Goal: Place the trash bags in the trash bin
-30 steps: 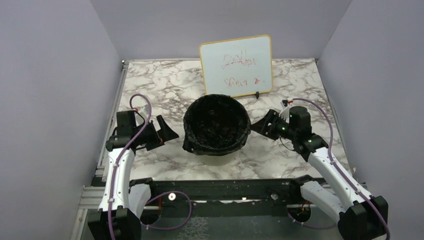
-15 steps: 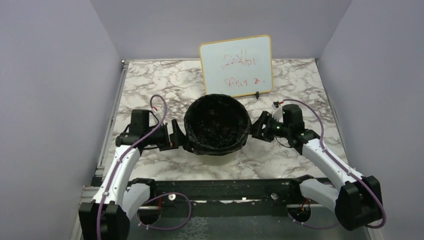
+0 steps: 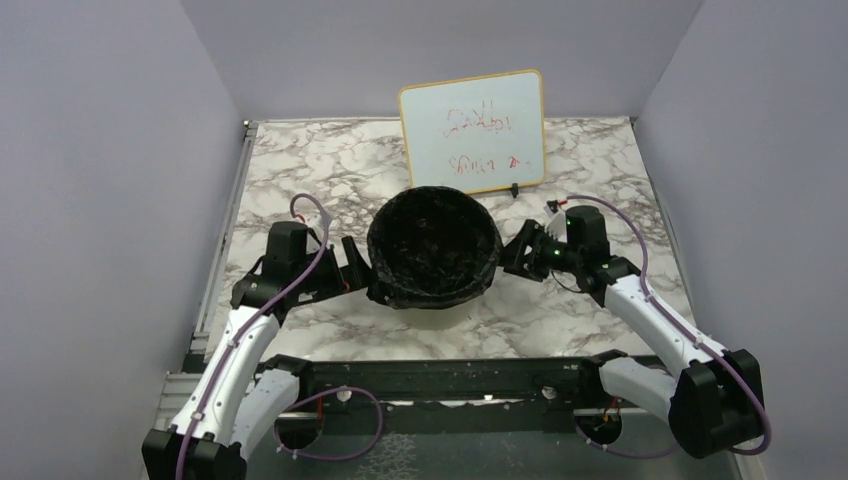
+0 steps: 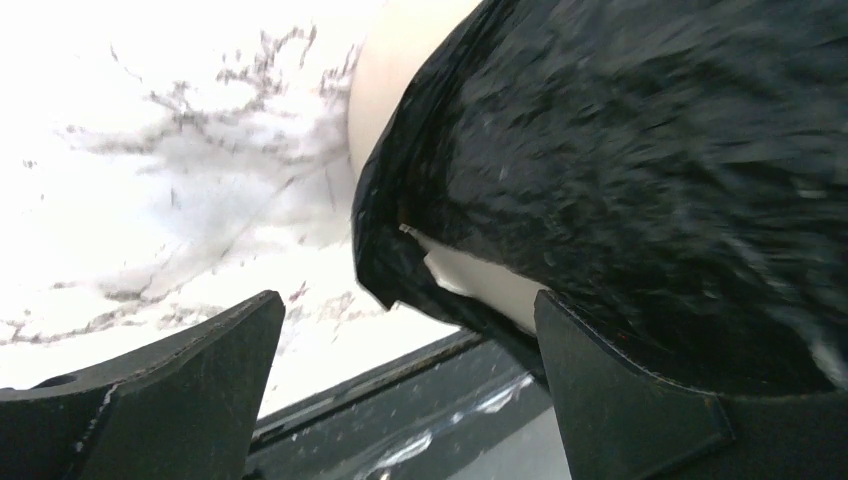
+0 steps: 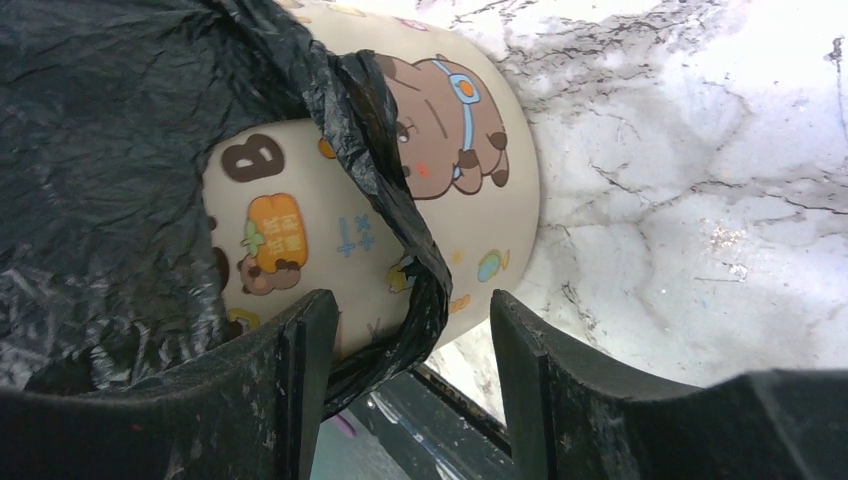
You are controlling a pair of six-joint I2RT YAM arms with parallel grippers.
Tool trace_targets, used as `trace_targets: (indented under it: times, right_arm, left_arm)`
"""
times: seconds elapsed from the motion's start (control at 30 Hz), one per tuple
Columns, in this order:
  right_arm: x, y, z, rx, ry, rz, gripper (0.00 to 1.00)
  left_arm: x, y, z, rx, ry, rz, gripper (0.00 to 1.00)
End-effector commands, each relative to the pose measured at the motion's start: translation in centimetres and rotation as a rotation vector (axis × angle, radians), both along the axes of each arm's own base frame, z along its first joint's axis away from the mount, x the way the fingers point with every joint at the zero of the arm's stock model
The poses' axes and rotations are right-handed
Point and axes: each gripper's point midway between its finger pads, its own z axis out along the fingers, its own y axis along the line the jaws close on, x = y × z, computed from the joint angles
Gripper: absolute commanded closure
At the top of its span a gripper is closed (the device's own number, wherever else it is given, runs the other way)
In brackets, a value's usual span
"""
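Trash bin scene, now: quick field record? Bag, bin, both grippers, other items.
trash bag: black, lines the bin, edge folded over the rim and hanging outside
trash bin: cream, cartoon prints, upright on the marble table
left gripper: open, at the bin's left side, hanging bag edge between its fingers
right gripper: open, at the bin's right side, bag fold between its fingers, not pinched
whiteboard: behind the bin, red writing

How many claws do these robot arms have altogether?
2. The left claw is beside the trash bin's left side, the right claw beside its right side, both open.
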Motion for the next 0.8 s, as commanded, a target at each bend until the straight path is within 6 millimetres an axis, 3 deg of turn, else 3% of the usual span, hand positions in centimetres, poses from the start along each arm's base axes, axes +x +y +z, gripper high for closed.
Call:
trace_targets:
  times: [0.0, 0.07, 0.17, 0.43, 0.63, 0.77]
  right_arm:
    - [0.0, 1.2, 1.7, 0.067, -0.041, 0.059, 0.37]
    - [0.0, 1.3, 1.8, 0.073, -0.041, 0.068, 0.37]
    - [-0.3, 1.4, 1.8, 0.083, -0.036, 0.084, 0.37]
    - [-1.3, 1.6, 1.5, 0.096, -0.028, 0.125, 0.37]
    - [-0.6, 0.5, 0.4, 0.033, 0.007, 0.033, 0.37]
    - [0.5, -1.0, 1.1, -0.024, -0.050, -0.079, 0.37]
  left_arm:
    - [3.4, -0.8, 3.9, -0.130, -0.176, 0.127, 0.02]
    - [4.3, -1.8, 5.0, -0.212, -0.215, 0.122, 0.02]
    - [4.9, -3.0, 4.7, -0.276, -0.196, 0.081, 0.02]
    - [6.6, -2.7, 3.3, -0.212, -0.187, 0.088, 0.02]
    - [8.4, -0.6, 2.6, -0.077, -0.215, 0.168, 0.02]
    - [9.1, 1.8, 2.3, 0.060, -0.249, 0.231, 0.01]
